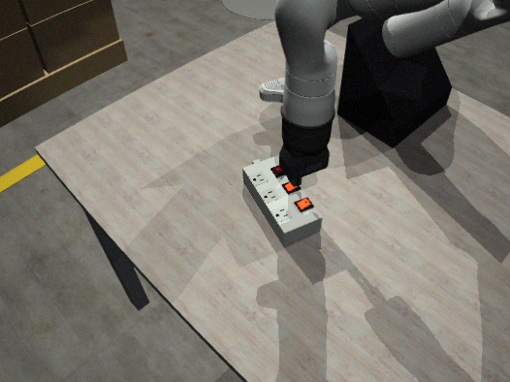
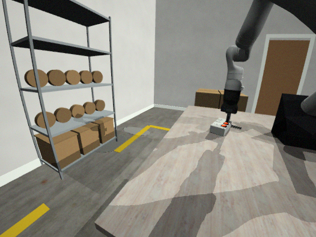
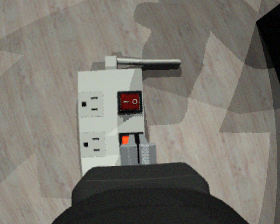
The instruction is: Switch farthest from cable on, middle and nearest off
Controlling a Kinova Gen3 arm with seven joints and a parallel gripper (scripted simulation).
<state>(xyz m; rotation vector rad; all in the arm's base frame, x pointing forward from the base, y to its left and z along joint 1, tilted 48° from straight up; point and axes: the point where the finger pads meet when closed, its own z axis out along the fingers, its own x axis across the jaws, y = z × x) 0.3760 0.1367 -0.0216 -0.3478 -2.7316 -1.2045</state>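
A white power strip (image 1: pixel 271 201) (image 2: pixel 218 129) (image 3: pixel 96 128) lies flat on the wooden table (image 1: pixel 145 133), the right way up. Its cable stub (image 3: pixel 150 62) leaves the far end. The switch nearest the cable (image 1: pixel 277 170) (image 3: pixel 130 102) is dark red. The middle switch (image 1: pixel 291 187) (image 3: pixel 126 140) glows orange. The switch farthest from the cable (image 1: pixel 303 204) glows orange too; the wrist view hides it under the gripper body. My gripper (image 1: pixel 295 182) (image 3: pixel 136 144) (image 2: pixel 227 120) is shut and empty, pointing straight down with its fingertips on the middle switch.
The arm's black base (image 1: pixel 388 94) (image 2: pixel 292 124) stands on the table behind the strip. A metal shelf (image 2: pixel 60 85) with boxes and rolls stands on the floor to the left. Cardboard boxes (image 1: pixel 48 31) stand beyond the table's edge.
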